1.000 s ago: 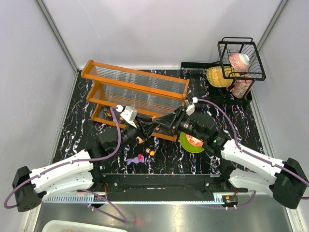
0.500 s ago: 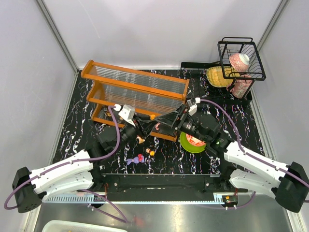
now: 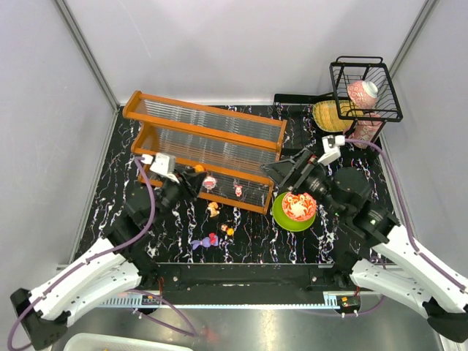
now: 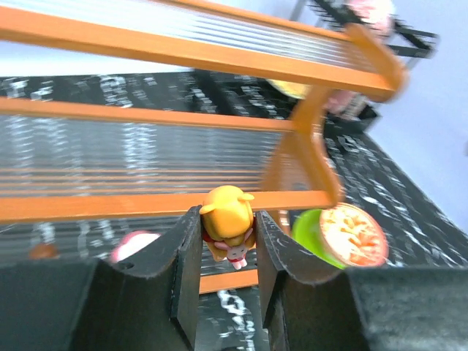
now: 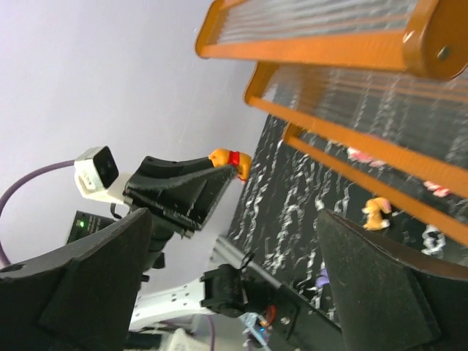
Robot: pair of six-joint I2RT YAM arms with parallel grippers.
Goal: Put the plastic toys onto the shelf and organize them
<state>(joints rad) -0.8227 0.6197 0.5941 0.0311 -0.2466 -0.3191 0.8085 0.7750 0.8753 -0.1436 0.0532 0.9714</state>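
Now apart: left gripper (image 3: 194, 172) has swung left, clamping orange bear-shaped plastic figurine (image 4: 228, 218) before orange-framed clear-ribbed shelf (image 3: 212, 124); right gripper (image 3: 279, 170), fingers spread empty, has retreated right, uncovering green plate (image 3: 281, 219). Underneath, black white-veined tabletop (image 3: 256, 241); pale grey walls (image 3: 241, 44) around.

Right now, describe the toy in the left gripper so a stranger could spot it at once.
Look at the wide orange shelf at the back of the black table. Just before its lower tier, the left gripper pinches a toy. It is orange-yellow with a red band, the only toy held in the air.
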